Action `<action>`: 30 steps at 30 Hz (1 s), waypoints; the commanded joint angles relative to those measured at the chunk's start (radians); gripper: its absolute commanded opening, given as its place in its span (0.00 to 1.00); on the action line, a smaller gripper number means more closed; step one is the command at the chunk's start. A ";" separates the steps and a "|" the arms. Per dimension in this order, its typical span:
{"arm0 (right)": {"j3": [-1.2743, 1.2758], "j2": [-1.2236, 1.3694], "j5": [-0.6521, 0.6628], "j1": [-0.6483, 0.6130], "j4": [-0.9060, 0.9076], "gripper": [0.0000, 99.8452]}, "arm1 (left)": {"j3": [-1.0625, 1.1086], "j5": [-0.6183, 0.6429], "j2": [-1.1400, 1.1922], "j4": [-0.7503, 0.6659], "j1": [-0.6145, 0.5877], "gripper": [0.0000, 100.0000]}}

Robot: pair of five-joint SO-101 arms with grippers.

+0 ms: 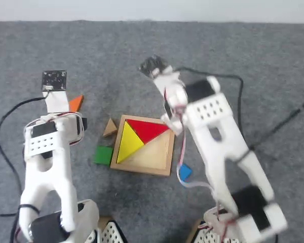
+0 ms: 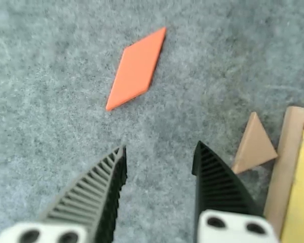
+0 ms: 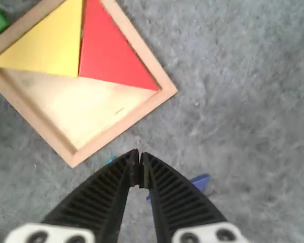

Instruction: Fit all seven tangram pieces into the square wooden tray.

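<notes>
We see the whole orange piece [image 2: 137, 68] from the left wrist, half hidden from above; left fingers [image 2: 104, 187] partly open, empty, right fingers [image 3: 167, 192] pressed together, empty.

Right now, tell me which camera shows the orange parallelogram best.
The left wrist view: the orange parallelogram lies whole and unobstructed on the carpet ahead of the open left hand. In the high view the left arm hides all but its tip. The right wrist view faces the wooden tray.

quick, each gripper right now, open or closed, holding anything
Left gripper: open, holding nothing.
Right gripper: closed, nothing visible between its fingers.
</notes>
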 commanded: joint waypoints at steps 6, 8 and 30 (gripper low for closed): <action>0.517 -0.302 -0.041 0.013 -0.361 0.01 | -0.150 -0.107 -0.029 0.012 0.002 0.20; 0.562 -0.300 -0.075 0.021 -0.421 0.01 | -0.188 -0.143 0.018 0.012 0.000 0.20; 0.661 -0.409 0.037 0.125 -0.282 0.02 | -1.058 -0.152 0.914 0.477 -0.008 0.20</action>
